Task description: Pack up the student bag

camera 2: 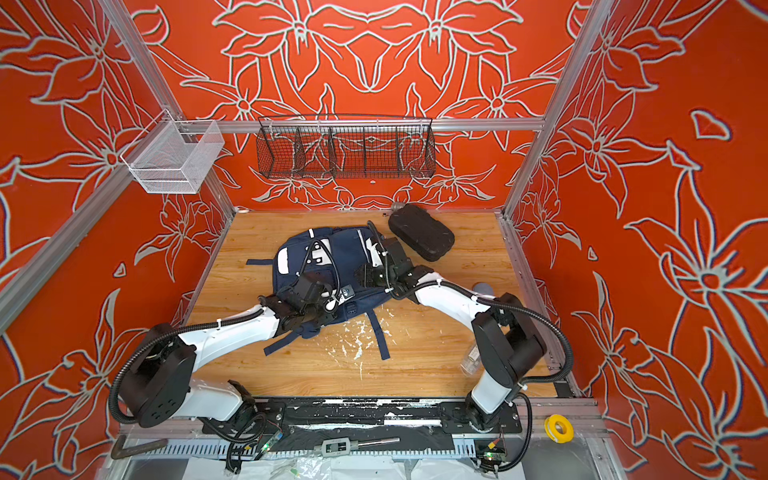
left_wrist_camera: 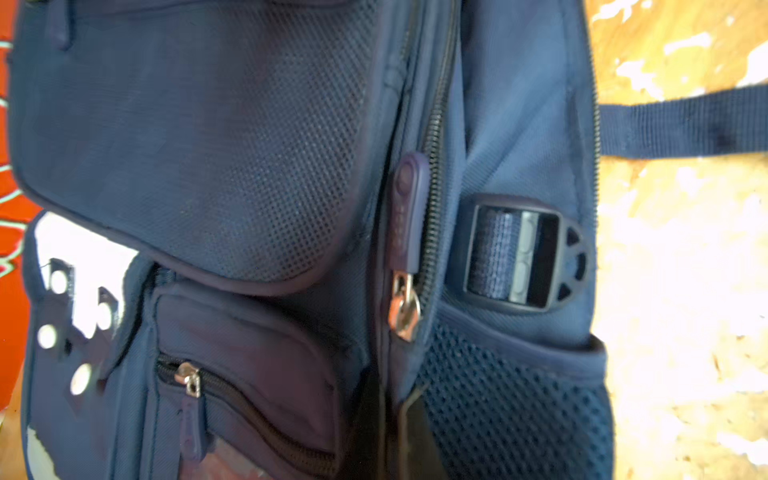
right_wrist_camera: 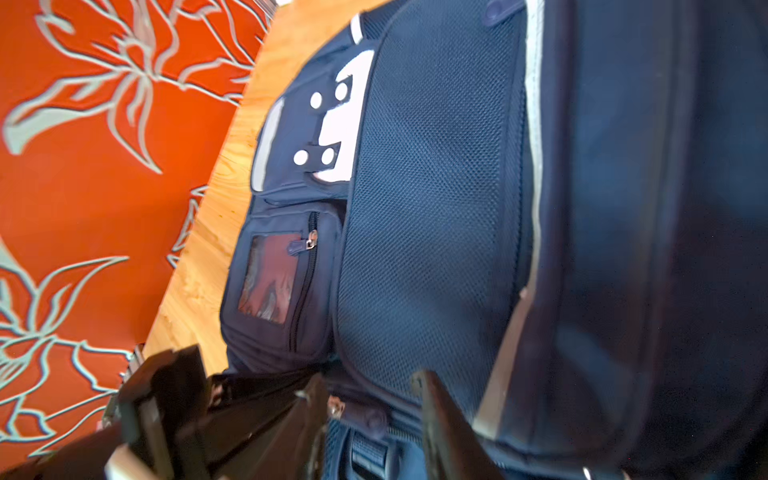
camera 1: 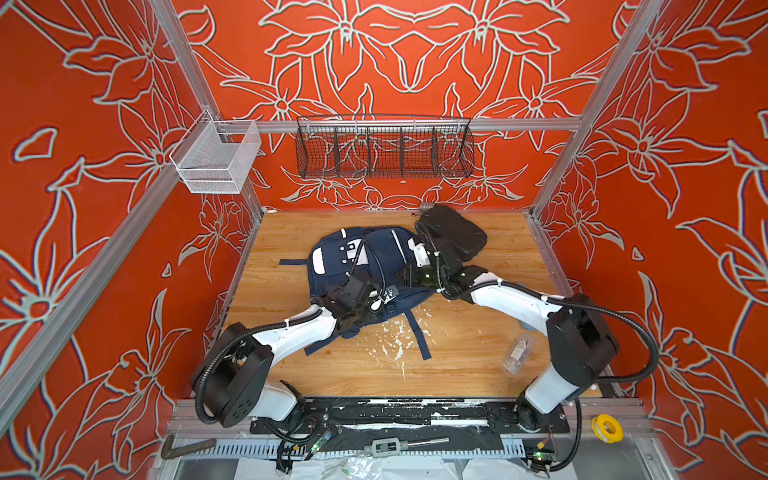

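Wrist views: I saw left gripper closed against student bag; right gripper jaws apart around a zipper pull.

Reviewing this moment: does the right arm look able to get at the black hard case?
Probably yes: the black hard case lies uncovered on the table just beyond the right gripper, whose jaws are open over the student bag; nothing stands between.

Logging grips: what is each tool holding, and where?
Left tool shut against the bag by its zip; a hold cannot be told. Right tool open around a zip pull, holding nothing.
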`<state>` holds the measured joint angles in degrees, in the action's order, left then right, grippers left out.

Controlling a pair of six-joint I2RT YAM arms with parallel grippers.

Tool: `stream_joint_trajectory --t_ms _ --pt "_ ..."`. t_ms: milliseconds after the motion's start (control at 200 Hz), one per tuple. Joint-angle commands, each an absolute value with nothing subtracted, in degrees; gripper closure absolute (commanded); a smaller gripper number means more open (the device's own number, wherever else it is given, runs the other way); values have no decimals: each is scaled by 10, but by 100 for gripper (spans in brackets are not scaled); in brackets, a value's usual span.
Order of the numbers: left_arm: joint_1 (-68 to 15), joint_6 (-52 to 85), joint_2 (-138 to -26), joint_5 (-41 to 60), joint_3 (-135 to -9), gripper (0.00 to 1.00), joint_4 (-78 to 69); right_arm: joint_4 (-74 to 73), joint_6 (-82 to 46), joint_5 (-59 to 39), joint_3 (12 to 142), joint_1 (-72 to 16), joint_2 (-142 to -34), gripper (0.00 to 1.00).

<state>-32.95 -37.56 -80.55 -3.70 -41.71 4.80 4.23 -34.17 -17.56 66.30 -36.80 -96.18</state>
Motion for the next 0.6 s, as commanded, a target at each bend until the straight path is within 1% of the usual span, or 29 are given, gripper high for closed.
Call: stream_joint_trajectory --t_ms 0,180,265,355,420,470,595 --pt "-328 -362 -794 -12 -409 100 -1 158 -379 -154 706 -381 -1005 59" --pt "-327 -340 -816 -6 -414 100 -15 238 -382 -186 759 -396 -1075 60" --pt "-327 -328 -822 2 -412 100 -20 267 -389 -187 763 -396 -1088 65" --pt "-326 -325 -831 1 -412 100 -20 279 -389 -190 758 -396 -1083 74" --pt "-323 -325 -833 2 -412 100 -21 260 -388 -218 744 -395 -1073 77" --pt "-322 -327 -834 5 -413 100 -21 241 -383 -260 736 -395 -1069 79" --pt "-313 -327 -836 12 -416 100 -19 276 -358 -311 732 -397 -1069 83"
